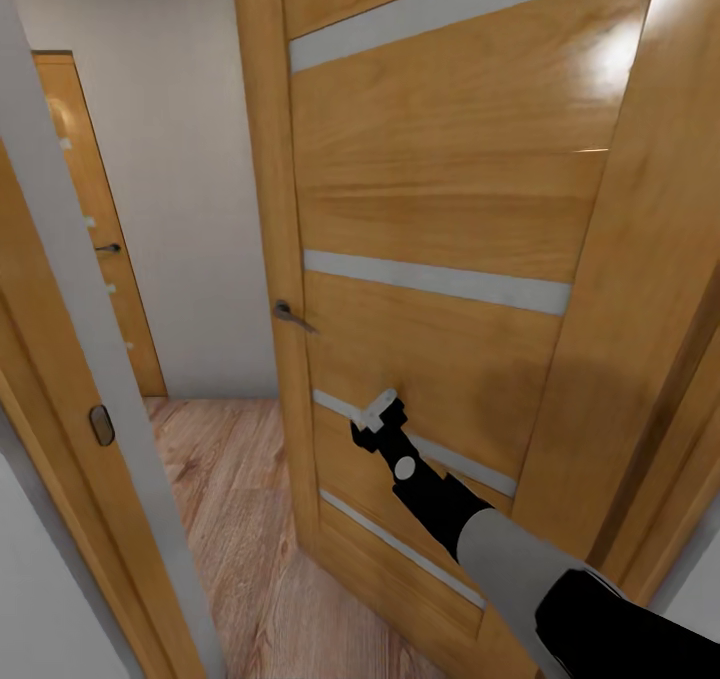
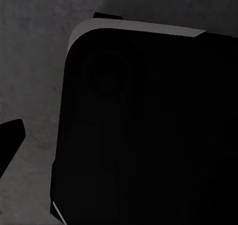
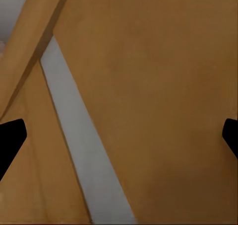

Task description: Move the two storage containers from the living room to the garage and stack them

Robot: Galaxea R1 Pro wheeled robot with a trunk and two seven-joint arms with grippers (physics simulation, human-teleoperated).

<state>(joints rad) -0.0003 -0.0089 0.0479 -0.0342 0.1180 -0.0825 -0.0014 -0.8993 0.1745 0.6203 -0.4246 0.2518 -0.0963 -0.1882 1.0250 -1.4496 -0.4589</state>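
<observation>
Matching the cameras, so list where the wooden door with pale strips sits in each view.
Head view: wooden door centre and right, right pincer by a low pale strip.
Right wrist view: wooden door close ahead, pale strip crossing it.
Left wrist view: dark body over grey ground.
Shared landmark: the pale strip.

The open wooden door [image 1: 440,259] stands straight ahead, its panel just before the right claw [image 1: 378,414] and blocking that side. Free passage lies left of its edge, over the wood plank floor [image 1: 235,519], between it and the door frame [image 1: 70,359]
</observation>
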